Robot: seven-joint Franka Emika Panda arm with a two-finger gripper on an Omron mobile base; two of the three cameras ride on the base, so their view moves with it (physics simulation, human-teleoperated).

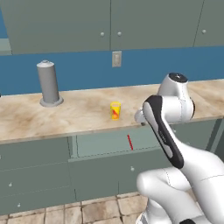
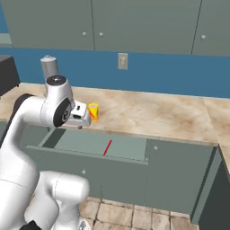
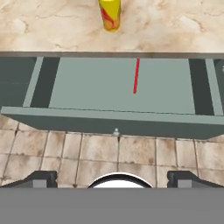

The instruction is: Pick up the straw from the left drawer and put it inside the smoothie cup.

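The thin red straw lies flat on the floor of the pulled-out left drawer, right of its middle, pointing toward the counter. It also shows as straw in drawer, and straw. The yellow smoothie cup stands upright on the counter just behind the drawer, also cup and cup. My gripper hangs above the drawer, looking down on it, open, with its fingertips wide apart and nothing between them. In the right base view my gripper is just left of the cup.
A tall grey cylinder on a round base stands on the marble counter at the left. Upper cabinets hang above a blue wall with an outlet. A dark appliance sits at the far left. Tiled floor lies before the drawer front.
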